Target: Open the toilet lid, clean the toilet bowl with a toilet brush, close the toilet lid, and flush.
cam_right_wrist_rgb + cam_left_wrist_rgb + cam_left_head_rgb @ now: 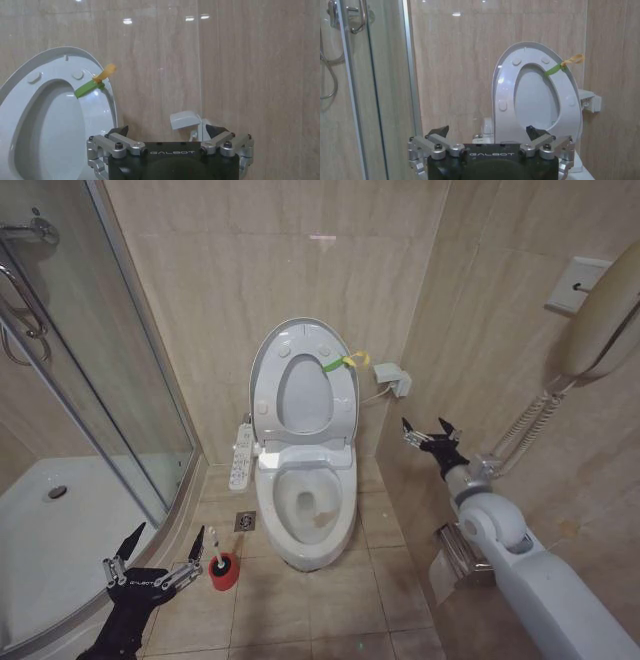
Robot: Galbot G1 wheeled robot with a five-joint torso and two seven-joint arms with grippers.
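White toilet lid (303, 375) upright, raised.

white toilet lid (303, 377) (green-yellow tag (345, 362)), red brush holder (224, 571), beige tiles (260, 260)

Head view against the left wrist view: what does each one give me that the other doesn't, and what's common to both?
Head view alone: the toilet bowl, the toilet brush standing in its red holder on the floor just right of the left gripper, and the right gripper, open, raised right of the toilet. Left wrist view alone: the left gripper close up. Both: the toilet lid raised against the wall, the green-yellow tag, the glass shower door.
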